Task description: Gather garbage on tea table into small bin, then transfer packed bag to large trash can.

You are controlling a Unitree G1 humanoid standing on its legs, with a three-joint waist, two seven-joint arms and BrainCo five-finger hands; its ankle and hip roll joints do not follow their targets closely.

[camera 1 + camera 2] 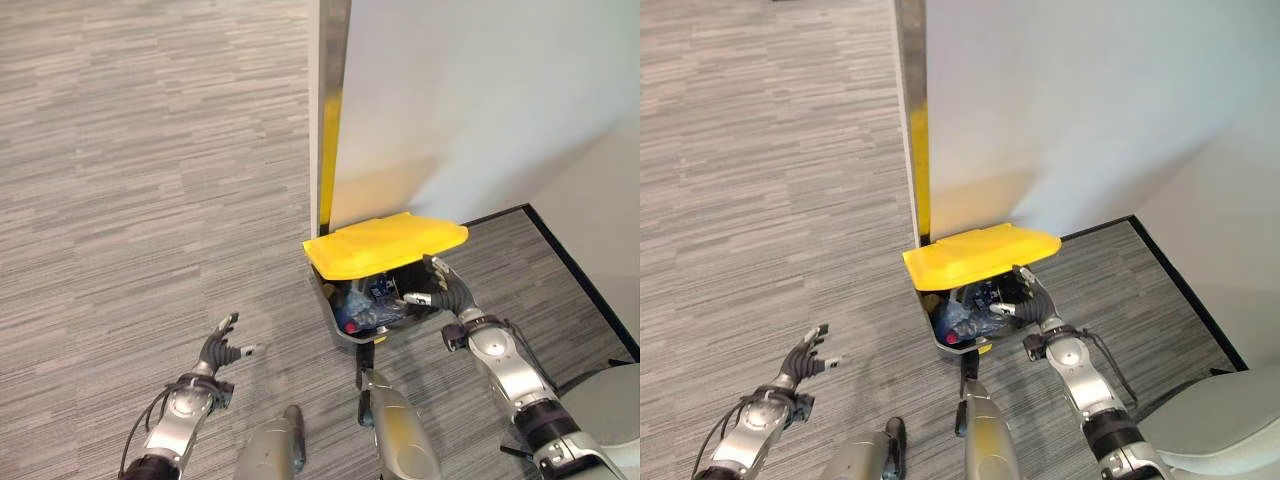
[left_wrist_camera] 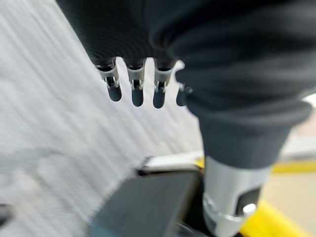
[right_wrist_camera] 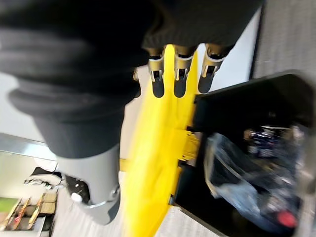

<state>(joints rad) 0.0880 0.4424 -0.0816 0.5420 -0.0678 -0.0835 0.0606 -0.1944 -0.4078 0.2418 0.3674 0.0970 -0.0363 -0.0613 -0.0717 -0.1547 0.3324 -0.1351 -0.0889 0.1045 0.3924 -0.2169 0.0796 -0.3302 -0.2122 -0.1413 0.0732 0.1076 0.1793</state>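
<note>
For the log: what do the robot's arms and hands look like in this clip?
Both arms are silver-grey metal with rounded segments. The left hand and right hand have silver fingers ending in dark tips, plus a separate thumb. A dark ribbed cover wraps the back of each hand and wrist, seen up close in the wrist views.

Grey striped carpet [image 1: 120,180] — on it the yellow-lidded trash can [image 1: 385,245].
</note>
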